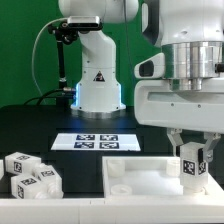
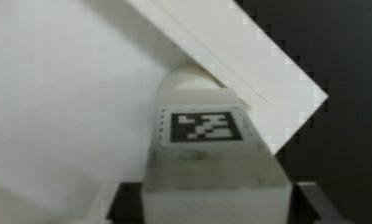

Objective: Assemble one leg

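Note:
My gripper (image 1: 193,163) is shut on the leg (image 1: 192,164), a small white block with a black-and-white tag on its face. I hold it upright over the right end of the large flat white panel (image 1: 135,180). In the wrist view the leg (image 2: 209,130) fills the middle between my dark fingers (image 2: 126,205), its far end close to the panel's raised rim (image 2: 236,60). Whether the leg touches the panel is not clear. Three more tagged white legs (image 1: 30,173) lie in a cluster at the exterior view's left front.
The marker board (image 1: 98,141) lies flat on the black table behind the panel. The arm's white base (image 1: 98,85) stands at the back centre with a cable beside it. A green wall is behind.

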Available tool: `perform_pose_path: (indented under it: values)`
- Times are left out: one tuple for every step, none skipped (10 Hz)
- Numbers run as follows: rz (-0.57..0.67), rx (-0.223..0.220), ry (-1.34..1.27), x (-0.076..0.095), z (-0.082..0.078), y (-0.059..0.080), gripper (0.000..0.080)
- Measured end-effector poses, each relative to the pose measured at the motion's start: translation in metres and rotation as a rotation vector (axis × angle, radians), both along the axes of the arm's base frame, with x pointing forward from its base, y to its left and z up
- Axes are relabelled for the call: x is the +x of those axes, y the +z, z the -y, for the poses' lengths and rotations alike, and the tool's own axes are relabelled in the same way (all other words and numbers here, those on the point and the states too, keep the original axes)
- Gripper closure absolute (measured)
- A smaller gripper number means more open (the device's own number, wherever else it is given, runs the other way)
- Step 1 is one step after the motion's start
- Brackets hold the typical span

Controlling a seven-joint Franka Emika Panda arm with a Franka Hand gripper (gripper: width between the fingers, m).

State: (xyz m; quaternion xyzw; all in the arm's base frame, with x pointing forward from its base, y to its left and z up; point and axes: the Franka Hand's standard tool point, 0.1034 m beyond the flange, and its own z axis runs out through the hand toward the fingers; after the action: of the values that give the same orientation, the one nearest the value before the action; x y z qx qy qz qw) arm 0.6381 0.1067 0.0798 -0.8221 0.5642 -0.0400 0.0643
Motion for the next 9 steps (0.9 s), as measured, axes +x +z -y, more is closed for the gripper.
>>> perform_pose_path:
  values:
    - [-0.015, 0.040, -0.163, -0.0009, -0.0005, -0.0002, 0.0514]
    - [-0.023, 0.062, -0.251, -0.0013, -0.0003, -0.0006, 0.0514]
    - [-0.021, 0.060, -0.236, -0.0012, -0.0002, -0.0005, 0.0513]
    - [-0.019, 0.056, -0.208, -0.0012, -0.0005, -0.0008, 0.0513]
    - [-0.015, 0.042, -0.139, -0.0015, -0.0003, -0.0010, 0.0346]
    - [-0.003, 0.013, 0.035, -0.0006, -0.0002, -0.0008, 0.0190]
    - [0.006, -0.015, 0.206, 0.0020, -0.0014, 0.0004, 0.0190]
    - [-0.007, -0.039, 0.372, 0.0028, -0.0051, 0.0015, 0.0162]
    - [-0.012, -0.056, 0.495, 0.0041, -0.0066, 0.0018, 0.0162]
